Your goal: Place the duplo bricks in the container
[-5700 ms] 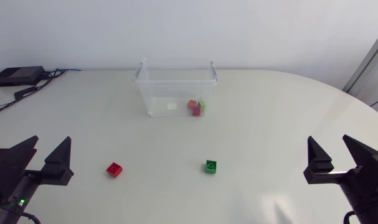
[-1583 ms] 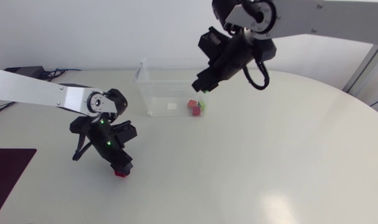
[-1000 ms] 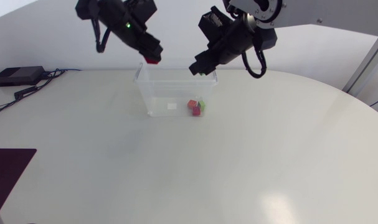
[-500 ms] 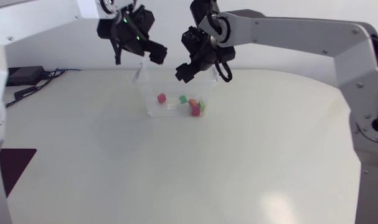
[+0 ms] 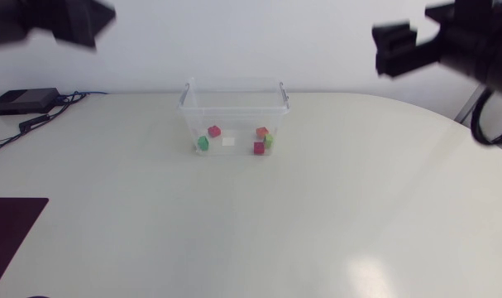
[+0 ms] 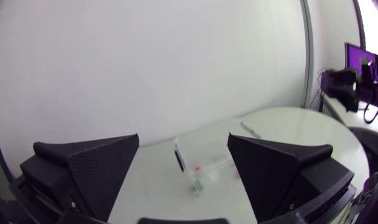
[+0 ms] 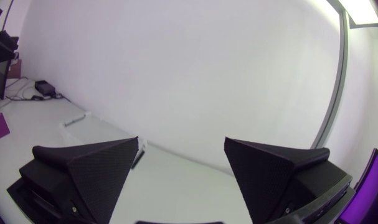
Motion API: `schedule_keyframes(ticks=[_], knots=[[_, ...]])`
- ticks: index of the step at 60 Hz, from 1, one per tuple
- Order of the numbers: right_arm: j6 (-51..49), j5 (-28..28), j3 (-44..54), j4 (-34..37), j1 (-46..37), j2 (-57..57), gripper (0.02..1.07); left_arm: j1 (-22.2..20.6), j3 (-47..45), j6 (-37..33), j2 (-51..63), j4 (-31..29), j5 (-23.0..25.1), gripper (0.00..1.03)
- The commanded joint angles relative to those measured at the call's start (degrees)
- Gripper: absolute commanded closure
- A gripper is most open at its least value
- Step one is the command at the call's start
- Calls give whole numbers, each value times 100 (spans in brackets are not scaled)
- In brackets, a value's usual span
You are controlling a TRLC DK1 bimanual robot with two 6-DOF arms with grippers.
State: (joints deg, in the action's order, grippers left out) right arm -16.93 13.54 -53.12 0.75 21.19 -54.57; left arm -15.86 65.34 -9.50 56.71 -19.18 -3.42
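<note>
Red and green duplo bricks lie scattered on the floor of the clear container, which stands at the far middle of the counter; from here I judge the sorting finished. My left gripper and right gripper hang high and well apart, fingers spread and empty, probably raised to keep clear of the container.
</note>
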Motion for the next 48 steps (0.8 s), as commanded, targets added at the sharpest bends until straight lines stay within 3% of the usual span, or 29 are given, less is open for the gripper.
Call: schedule_keyframes(ticks=[1, 7, 16, 26, 31, 32, 42, 48], knots=[[-127, -36, 1348, -365, -265, 579, 7, 232, -1542, -430, -573, 477, -53, 9], [-179, -115, 2438, -858, -502, 1422, 7, 584, -2922, -791, -1285, 1329, -89, 10], [-83, -229, 3651, -1675, -669, 2811, 7, 1331, -3933, -439, -1997, 2226, 70, 7], [-408, -115, 4451, -2158, -871, 4015, 7, 1480, -4759, -114, -2814, 2876, 237, 5], [-225, -222, 4526, -1978, -979, 4140, 7, 1489, -4913, -22, -3062, 2793, 246, 6], [-487, -185, 5040, -2281, -1100, 4868, 7, 1498, -5207, -149, -2788, 3430, 237, 6], [199, -176, 5347, -2044, -1214, 5290, 7, 1348, -5849, -70, -2788, 4353, 254, 6], [390, -291, 5344, -1834, -1320, 5353, 7, 1354, -5943, 15, -3073, 4156, 262, 4]])
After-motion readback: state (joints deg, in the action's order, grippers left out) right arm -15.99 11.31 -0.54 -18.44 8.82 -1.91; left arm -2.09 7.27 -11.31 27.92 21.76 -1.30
